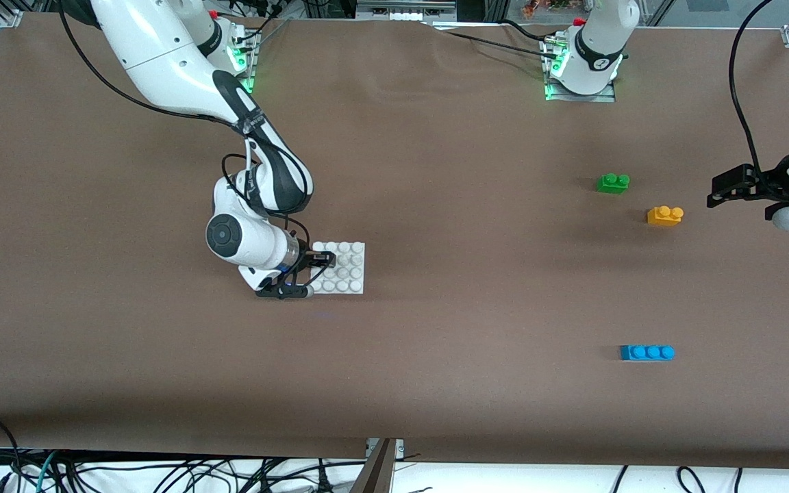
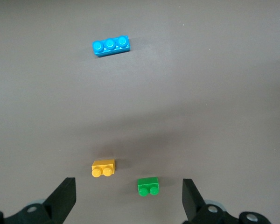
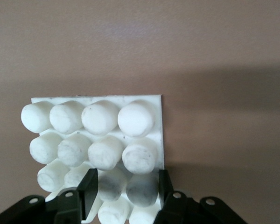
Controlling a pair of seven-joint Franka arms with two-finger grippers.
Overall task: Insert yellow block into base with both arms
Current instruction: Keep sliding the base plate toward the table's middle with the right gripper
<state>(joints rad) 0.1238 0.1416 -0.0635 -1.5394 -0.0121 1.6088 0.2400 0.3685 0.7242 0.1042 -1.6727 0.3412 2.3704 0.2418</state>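
Right gripper (image 1: 302,275) is clamped on the base (image 1: 345,267); left gripper (image 1: 715,192) waits spread wide over the counter (image 1: 435,205) near the yellow block (image 1: 665,216).

Right arm's stretched out low over the bench, wrist turned sideways, its black two-finger end effector (image 1: 312,272) pinched on the white studded plastic base plate (image 1: 346,263). Left arm waits raised, black end effector (image 1: 722,192) spread wide, pointing down.

Two white arms with black joints — glossy shells, rounded links. Black cables looping along the right arm (image 1: 182,68), a round black cap at its wrist. Black two-finger grippers — right gripper (image 1: 298,274), left gripper (image 2: 128,203). Green lights glowing at both bases.
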